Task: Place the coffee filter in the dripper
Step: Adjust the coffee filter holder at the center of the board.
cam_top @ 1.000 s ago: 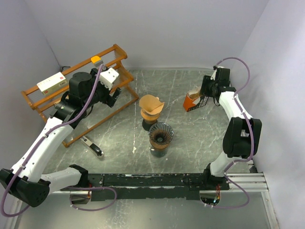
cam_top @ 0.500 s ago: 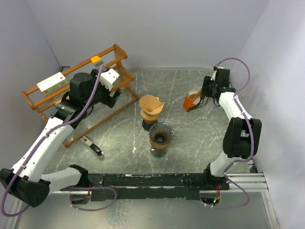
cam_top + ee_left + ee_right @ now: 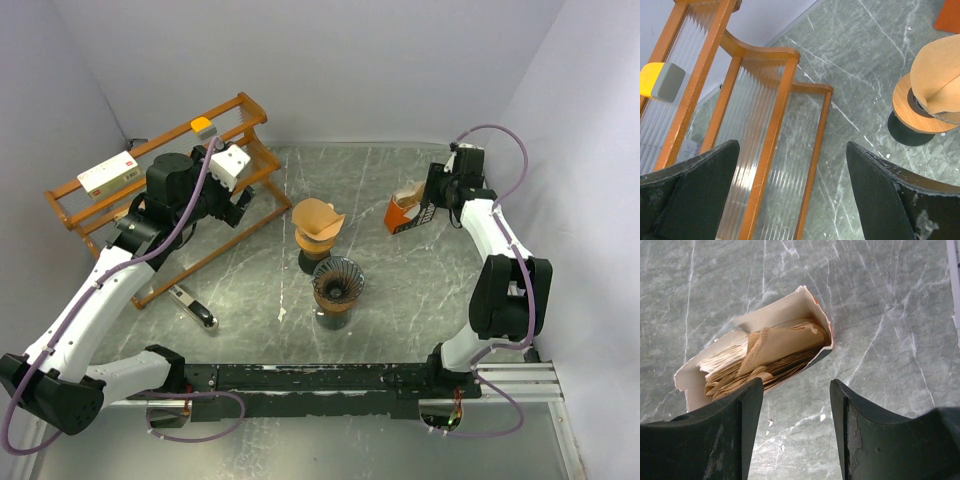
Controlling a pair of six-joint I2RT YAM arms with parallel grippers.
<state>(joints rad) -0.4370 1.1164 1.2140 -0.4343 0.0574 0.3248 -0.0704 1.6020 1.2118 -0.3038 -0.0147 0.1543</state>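
An orange and white filter box (image 3: 403, 212) stands upright at the back right. Its open end shows several brown paper filters (image 3: 775, 347) in the right wrist view. My right gripper (image 3: 431, 205) is open and empty just off the box's open end, and the box (image 3: 805, 300) lies beyond its fingertips (image 3: 752, 390). A dark ribbed dripper (image 3: 337, 282) stands mid-table on a cup. Behind it, a wooden-collared dripper (image 3: 318, 238) holds a tan filter (image 3: 318, 218), which also shows in the left wrist view (image 3: 940, 75). My left gripper (image 3: 238, 200) is open and empty over the wooden rack (image 3: 775, 125).
The wooden rack (image 3: 160, 200) fills the left side and carries a white box (image 3: 108, 172) and a yellow-grey block (image 3: 203, 125). A black-handled tool (image 3: 193, 305) lies on the table in front of the rack. Walls close in the back and both sides.
My right arm has shifted slightly to the right while its gripper stays by the filter box. The left arm has not moved.
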